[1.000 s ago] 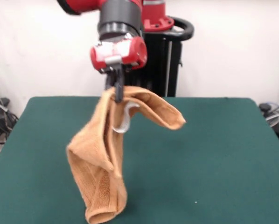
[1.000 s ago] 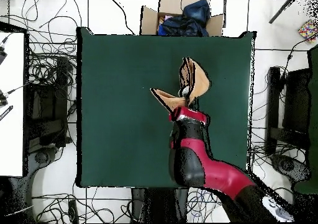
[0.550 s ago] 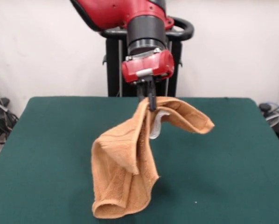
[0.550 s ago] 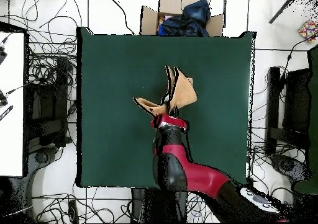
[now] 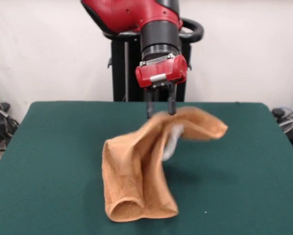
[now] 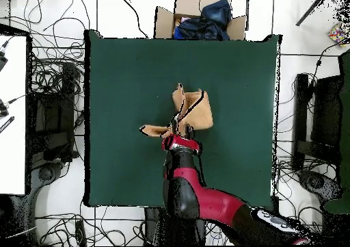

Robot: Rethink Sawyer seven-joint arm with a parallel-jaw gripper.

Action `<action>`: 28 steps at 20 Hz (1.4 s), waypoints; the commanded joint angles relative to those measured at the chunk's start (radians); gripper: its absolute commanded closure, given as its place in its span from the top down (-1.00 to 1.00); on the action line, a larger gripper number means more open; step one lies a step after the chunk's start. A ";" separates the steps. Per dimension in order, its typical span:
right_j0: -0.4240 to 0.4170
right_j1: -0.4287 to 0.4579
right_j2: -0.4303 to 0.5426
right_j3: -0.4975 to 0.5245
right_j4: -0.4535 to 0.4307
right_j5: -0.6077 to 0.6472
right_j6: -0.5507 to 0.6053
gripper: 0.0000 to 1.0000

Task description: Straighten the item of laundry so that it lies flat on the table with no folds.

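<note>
Green felt covers the table (image 5: pixel 244 161), which fills the lower part of the front view beneath a pale wall, with cables trailing at both side edges. Over the table's middle the towel (image 5: pixel 136 176) is bunched and folded rather than flat. Its lower end forms a rolled tube toward 6 o'clock, and a narrower flap reaches out toward 3 o'clock. A white tag shows blurred at its centre. The gripper (image 5: pixel 160 112) hangs at the towel's 12 o'clock. Its two dark fingers (image 5: pixel 149 105) are spread apart, their tips just above the cloth's top ridge and not pinching it. From overhead, the towel (image 6: pixel 193 111) lies near the table's (image 6: pixel 123 73) centre, with the gripper (image 6: pixel 181 129) at its 6 o'clock edge.
</note>
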 commanded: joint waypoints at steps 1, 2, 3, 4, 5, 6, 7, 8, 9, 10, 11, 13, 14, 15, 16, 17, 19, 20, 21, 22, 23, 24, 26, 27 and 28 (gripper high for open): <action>0.023 -0.157 0.003 0.049 0.080 0.080 0.252 1.00; 0.030 -0.231 0.020 0.070 0.118 0.133 0.252 1.00; 0.034 -0.293 0.033 0.085 0.149 0.187 0.252 1.00; 0.035 -0.344 0.048 0.096 0.172 0.233 0.256 1.00; 0.037 -0.374 0.058 0.099 0.186 0.266 0.259 1.00; 0.042 -0.402 0.063 0.100 0.198 0.292 0.260 1.00; 0.043 -0.414 0.066 0.099 0.202 0.311 0.263 1.00; 0.043 -0.426 0.069 0.098 0.206 0.331 0.267 1.00; 0.046 -0.436 0.072 0.096 0.208 0.345 0.272 1.00; 0.045 -0.448 0.076 0.094 0.211 0.367 0.277 1.00; 0.050 -0.459 0.074 0.089 0.213 0.381 0.279 1.00; 0.066 -0.454 0.052 0.075 0.213 0.374 0.277 1.00; 0.084 -0.442 0.029 0.065 0.222 0.378 0.261 1.00; 0.102 -0.430 0.005 0.056 0.232 0.381 0.244 1.00; 0.120 -0.419 -0.018 0.047 0.241 0.384 0.228 1.00; 0.137 -0.407 -0.041 0.038 0.251 0.388 0.211 1.00; 0.207 -0.460 -0.138 0.014 0.347 0.549 0.090 1.00; 0.247 -0.453 -0.192 -0.011 0.394 0.629 0.045 1.00; 0.287 -0.445 -0.246 -0.036 0.442 0.710 -0.001 1.00; 0.314 -0.410 -0.281 -0.074 0.458 0.719 -0.032 1.00; 0.321 -0.374 -0.293 -0.100 0.456 0.708 -0.036 1.00; 0.338 -0.343 -0.314 -0.120 0.463 0.697 -0.037 1.00; 0.330 -0.303 -0.312 -0.154 0.428 0.687 -0.013 1.00; 0.334 -0.288 -0.322 -0.170 0.422 0.694 -0.004 1.00; 0.357 -0.269 -0.347 -0.191 0.427 0.698 -0.003 1.00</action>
